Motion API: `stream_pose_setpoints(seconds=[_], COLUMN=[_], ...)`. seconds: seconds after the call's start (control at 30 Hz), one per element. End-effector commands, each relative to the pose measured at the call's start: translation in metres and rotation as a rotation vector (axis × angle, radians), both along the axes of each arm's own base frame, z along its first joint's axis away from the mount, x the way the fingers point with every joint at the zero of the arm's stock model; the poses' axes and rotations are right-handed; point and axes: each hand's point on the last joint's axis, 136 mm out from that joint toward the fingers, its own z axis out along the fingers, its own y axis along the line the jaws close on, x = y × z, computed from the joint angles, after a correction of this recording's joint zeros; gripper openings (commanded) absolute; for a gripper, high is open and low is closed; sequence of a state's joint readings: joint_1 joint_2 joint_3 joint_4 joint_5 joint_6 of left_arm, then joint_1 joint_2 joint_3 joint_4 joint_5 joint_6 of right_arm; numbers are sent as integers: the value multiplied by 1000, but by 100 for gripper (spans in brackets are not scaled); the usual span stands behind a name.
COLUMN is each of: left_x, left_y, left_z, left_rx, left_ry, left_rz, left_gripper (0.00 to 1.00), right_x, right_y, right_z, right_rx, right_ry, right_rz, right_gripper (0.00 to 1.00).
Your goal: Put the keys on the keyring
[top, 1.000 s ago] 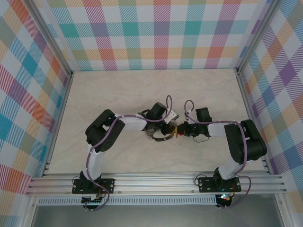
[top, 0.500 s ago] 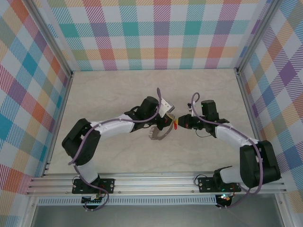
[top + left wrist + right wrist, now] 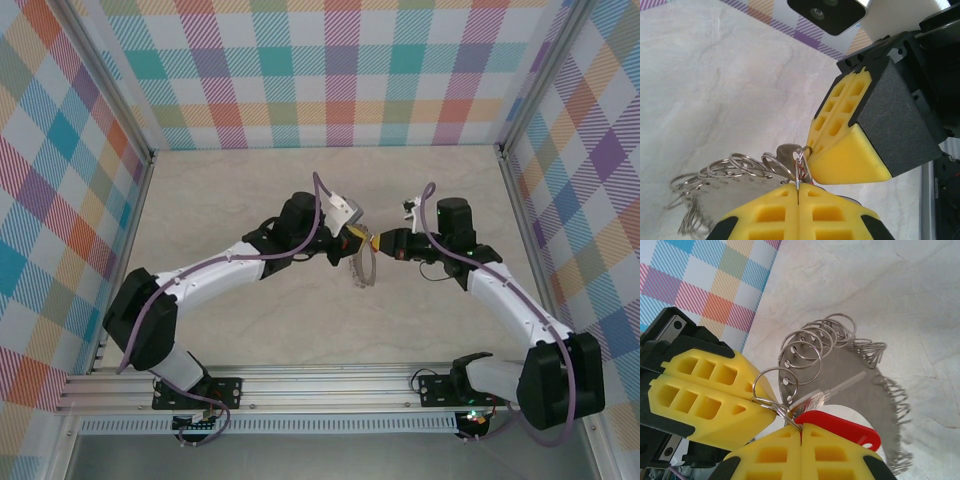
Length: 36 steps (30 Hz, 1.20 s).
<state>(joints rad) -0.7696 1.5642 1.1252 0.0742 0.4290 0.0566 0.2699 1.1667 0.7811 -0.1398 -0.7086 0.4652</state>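
1. Above the middle of the worktop (image 3: 230, 190), we see the left claw (image 3: 351, 238) and the right claw (image 3: 379, 243) meeting tip to tip.
2. The left claw's yellow pads (image 3: 765, 215) are pressed together on a small silver loop of the keyring (image 3: 362, 270), which hangs edge-on just beneath the two claws.
3. The right claw is clamped on a small silver loop, with the red tag jutting out beside its tips.
4. The silver key lies against the grey hoop, beside the pinched loop.
5. We cannot tell whether the keys are threaded on.
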Motion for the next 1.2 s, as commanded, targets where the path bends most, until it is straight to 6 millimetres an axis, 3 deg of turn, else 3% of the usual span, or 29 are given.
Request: stream_pose_setpoints(seconds=[0.0, 0.17, 0.27, 0.33, 0.5, 0.67, 0.93, 1.03, 1.17], left_x=[-12, -11, -11, -12, -13, -13, -18, -17, -17], left_y=[-5, -2, 2, 3, 9, 14, 19, 20, 20], left_z=[58, 75, 85, 92, 105, 116, 134, 135, 136], left_rx=[-113, -136, -145, -145, -151, -168, -210, -212, -216], left_ry=[-89, -128, -154, -171, -203, -220, -224, -226, -228], left_rz=[-70, -61, -58, -63, -71, -81, -116, -114, -112], left_gripper=[0, 0, 0, 0, 0, 0, 0, 0, 0], right_x=[-2, -8, -12, -15, -18, -15, -15, -12, -9], right_y=[1, 4, 2, -2, -15, -26, -21, -17, -8], right_z=[24, 28, 27, 31, 50, 84, 139, 145, 136], right_rx=[29, 51, 44, 29, 14, 31, 102, 134, 185], right_ry=[-35, -41, -46, -67, -130, -212, -346, -359, -328], right_rz=[9, 44, 38, 23, -29, -75, -36, -9, 57], right_gripper=[0, 3, 29, 34, 35, 33, 36, 42, 49])
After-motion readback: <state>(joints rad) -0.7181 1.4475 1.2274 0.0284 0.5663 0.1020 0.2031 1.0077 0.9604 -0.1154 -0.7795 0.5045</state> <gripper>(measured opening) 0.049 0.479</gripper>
